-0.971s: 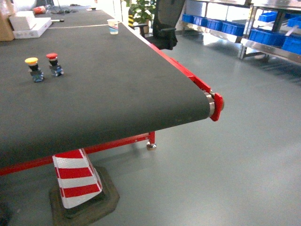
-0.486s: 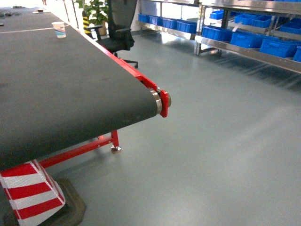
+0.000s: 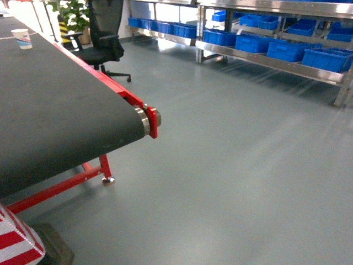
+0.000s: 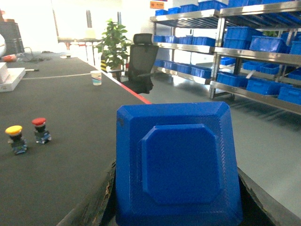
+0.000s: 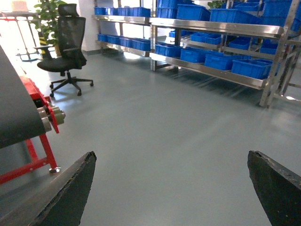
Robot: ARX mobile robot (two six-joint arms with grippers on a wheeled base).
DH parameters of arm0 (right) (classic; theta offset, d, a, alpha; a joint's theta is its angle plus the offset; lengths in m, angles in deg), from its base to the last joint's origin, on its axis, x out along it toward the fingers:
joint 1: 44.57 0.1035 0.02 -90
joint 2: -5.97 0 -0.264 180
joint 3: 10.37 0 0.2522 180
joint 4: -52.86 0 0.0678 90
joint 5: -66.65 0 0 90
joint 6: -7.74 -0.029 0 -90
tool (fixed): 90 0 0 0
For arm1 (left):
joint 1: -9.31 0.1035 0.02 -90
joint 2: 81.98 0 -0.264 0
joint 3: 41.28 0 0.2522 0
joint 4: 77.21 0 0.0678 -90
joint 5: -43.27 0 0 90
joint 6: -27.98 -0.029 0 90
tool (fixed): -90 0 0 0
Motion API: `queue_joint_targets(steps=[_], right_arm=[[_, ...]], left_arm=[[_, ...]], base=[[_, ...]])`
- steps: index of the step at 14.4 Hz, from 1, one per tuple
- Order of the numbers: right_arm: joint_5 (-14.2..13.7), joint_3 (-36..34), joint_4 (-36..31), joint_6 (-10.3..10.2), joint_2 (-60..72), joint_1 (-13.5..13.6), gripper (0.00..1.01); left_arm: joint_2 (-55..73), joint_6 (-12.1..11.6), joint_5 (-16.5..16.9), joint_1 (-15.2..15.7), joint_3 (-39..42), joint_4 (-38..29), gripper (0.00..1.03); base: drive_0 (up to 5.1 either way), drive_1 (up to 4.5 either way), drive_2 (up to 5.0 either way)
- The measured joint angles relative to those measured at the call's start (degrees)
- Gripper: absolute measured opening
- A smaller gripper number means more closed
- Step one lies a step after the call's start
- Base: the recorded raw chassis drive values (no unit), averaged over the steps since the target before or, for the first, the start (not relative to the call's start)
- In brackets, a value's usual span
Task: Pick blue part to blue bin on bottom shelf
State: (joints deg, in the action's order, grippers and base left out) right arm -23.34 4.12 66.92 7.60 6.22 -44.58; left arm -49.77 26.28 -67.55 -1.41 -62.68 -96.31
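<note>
The blue part (image 4: 176, 165), a dark blue boxy block with a raised octagonal face, fills the lower left wrist view. My left gripper (image 4: 175, 190) is shut on it, one dark finger showing at each side. It hangs over the black belt's edge. My right gripper (image 5: 171, 154) is open above bare floor, with nothing between its fingers. Several blue bins (image 3: 289, 49) stand in a row on the bottom shelf (image 3: 265, 61) at the far right; I cannot tell which is the task's bin. Neither gripper shows in the head view.
A black conveyor belt (image 3: 49, 116) with a red end frame (image 3: 151, 120) takes up the left. On it are a paper cup (image 3: 23, 38) and two push buttons (image 4: 28, 134). An office chair (image 3: 105, 38) stands behind, a red-and-white striped post (image 3: 16, 243) at bottom left.
The head view has swung right: the belt and its push buttons slid off to the left, while the grey floor and the shelves with blue bins came further into view.
</note>
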Motion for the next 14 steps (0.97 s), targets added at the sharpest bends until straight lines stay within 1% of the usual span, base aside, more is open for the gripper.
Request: queue_joint_targets(steps=[14], right_arm=[[0.0,0.0,0.0,0.0,0.0,0.0,0.98]], left_arm=[[0.0,0.0,0.0,0.0,0.0,0.0,0.44]], base=[[-1.6,-1.60,-1.6]])
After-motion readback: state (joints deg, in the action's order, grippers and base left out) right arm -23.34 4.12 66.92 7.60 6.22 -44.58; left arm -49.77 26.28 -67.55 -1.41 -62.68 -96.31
